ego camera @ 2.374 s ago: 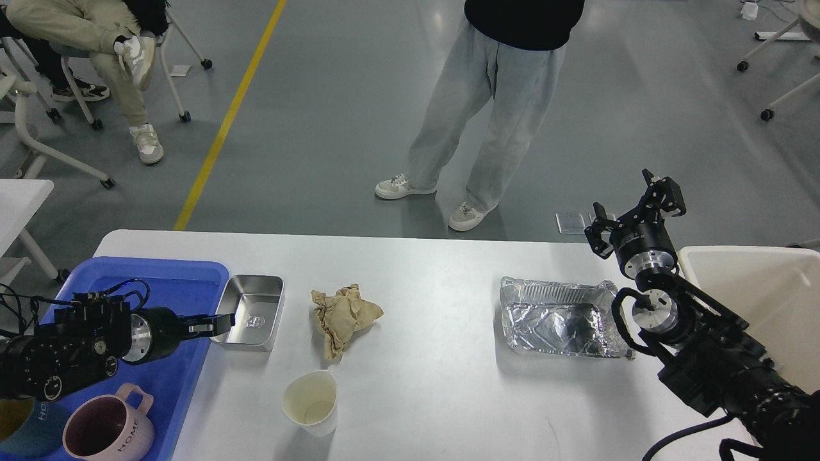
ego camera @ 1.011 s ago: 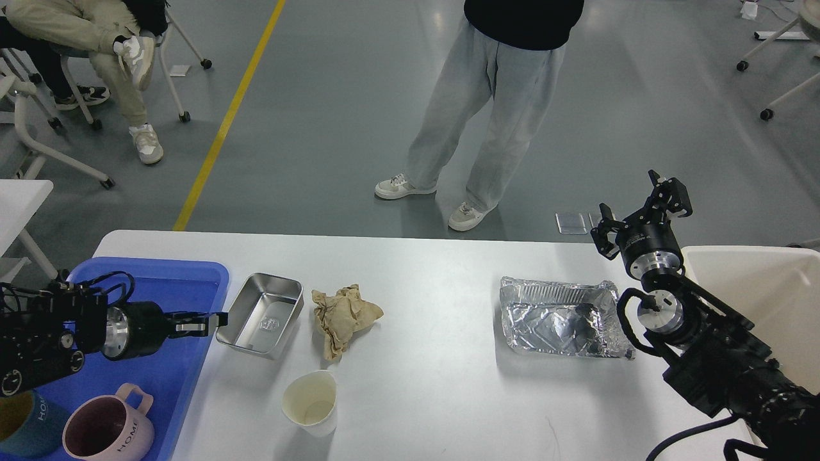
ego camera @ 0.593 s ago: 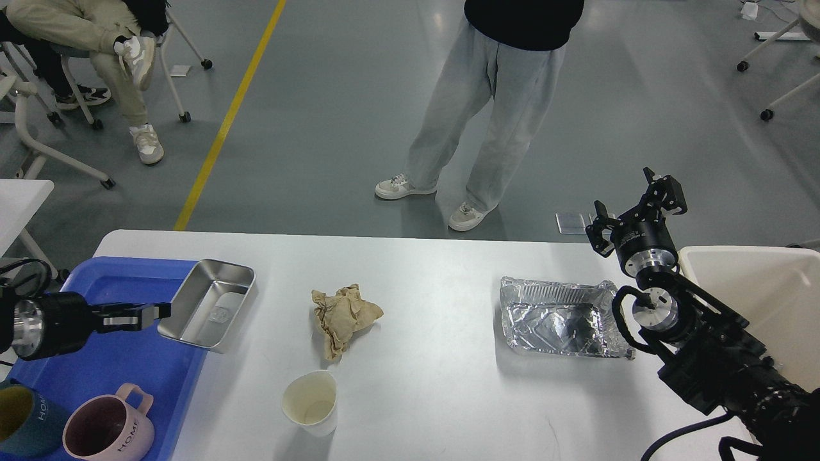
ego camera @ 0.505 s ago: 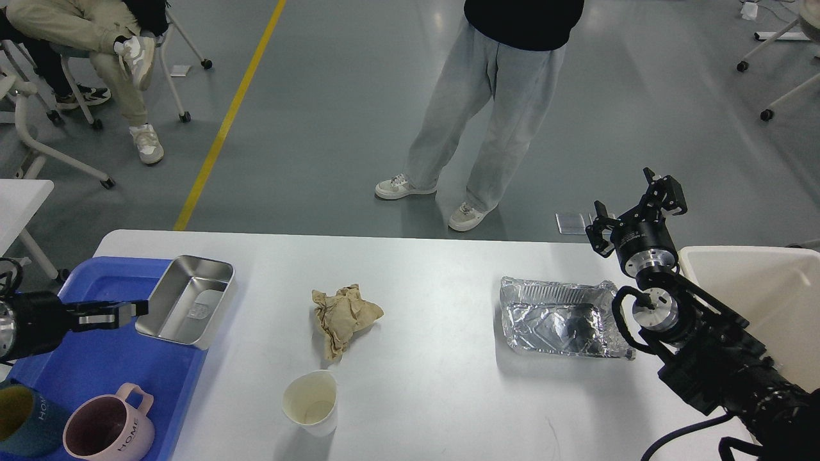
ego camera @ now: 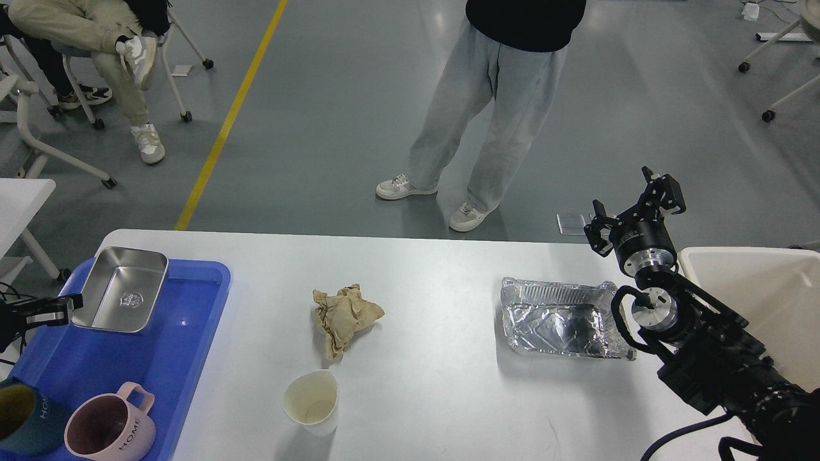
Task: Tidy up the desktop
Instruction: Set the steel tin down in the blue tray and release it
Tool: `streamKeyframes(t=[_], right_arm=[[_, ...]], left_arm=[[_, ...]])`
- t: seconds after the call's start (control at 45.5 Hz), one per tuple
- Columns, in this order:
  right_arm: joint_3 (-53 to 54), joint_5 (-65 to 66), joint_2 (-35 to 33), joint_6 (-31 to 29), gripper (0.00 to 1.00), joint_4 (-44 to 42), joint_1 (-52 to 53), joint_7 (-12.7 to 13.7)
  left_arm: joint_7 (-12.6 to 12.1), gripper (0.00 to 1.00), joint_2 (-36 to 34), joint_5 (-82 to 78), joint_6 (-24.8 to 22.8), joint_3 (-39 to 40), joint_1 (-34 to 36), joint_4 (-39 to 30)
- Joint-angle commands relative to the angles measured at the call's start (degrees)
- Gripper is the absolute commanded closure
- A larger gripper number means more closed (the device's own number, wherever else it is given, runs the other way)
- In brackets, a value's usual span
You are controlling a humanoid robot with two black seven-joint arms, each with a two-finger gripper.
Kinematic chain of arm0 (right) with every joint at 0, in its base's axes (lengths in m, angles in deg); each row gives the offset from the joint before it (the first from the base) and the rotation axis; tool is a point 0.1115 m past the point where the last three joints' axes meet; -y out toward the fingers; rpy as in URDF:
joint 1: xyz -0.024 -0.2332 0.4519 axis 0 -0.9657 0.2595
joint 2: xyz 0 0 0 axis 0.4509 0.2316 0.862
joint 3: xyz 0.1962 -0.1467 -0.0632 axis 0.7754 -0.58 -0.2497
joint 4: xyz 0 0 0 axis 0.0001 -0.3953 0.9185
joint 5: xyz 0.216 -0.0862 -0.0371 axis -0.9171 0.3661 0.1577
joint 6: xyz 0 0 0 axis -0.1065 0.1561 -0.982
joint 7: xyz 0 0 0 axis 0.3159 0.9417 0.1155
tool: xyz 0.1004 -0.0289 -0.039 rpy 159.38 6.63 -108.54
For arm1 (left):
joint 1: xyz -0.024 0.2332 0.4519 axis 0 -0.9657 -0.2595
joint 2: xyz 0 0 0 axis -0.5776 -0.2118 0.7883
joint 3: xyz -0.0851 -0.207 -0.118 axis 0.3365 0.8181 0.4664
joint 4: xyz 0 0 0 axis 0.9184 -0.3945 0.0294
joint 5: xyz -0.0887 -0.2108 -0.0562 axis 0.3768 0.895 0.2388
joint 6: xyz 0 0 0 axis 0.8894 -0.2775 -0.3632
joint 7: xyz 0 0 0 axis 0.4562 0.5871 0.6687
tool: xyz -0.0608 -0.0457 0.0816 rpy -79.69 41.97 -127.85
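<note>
The white desktop (ego camera: 435, 384) fills the lower view. My left gripper (ego camera: 69, 308) at the far left is shut on the rim of a shiny steel tray (ego camera: 122, 289) and holds it over the back of the blue plastic tray (ego camera: 160, 358). On the desktop lie a crumpled brown paper (ego camera: 343, 315), a white paper cup (ego camera: 312, 402) and a crinkled foil tray (ego camera: 564, 318). My right gripper (ego camera: 634, 203) is open and empty, raised above the desktop's far right edge, beyond the foil tray.
A pink mug (ego camera: 106, 430) and a dark teal mug (ego camera: 22, 419) stand in the blue tray's near end. An off-white bin (ego camera: 762, 301) sits at the right. A person (ego camera: 487, 109) stands behind the table; another sits at the far left.
My left gripper has carried the steel tray leftward off the desktop to above the blue tray's back. The right arm has barely moved.
</note>
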Motion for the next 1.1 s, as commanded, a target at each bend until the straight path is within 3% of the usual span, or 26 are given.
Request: streamKeyframes(t=[0.0, 0.374, 0.725, 1.077], right_arm=[[-0.01, -0.02, 0.0, 0.01, 0.0, 0.03, -0.28, 0.0], [-0.01, -0.02, -0.53, 0.01, 0.0, 0.03, -0.28, 0.0], [-0.01, 0.07, -0.35, 0.09, 0.0, 0.03, -0.28, 0.0], [-0.01, -0.02, -0.62, 0.09, 0.0, 0.03, -0.28, 0.09]], left_arm=[[0.78, 1.0, 3.41, 1.85, 0.05, 0.03, -1.97, 4.4], [4.21, 0.98, 13.7, 6.95, 0.49, 0.21, -7.51, 12.23], [6.32, 0.98, 12.82, 7.04, 0.49, 0.03, -8.48, 12.23], [6.15, 0.91, 11.85, 7.74, 0.49, 0.12, -8.92, 12.32]])
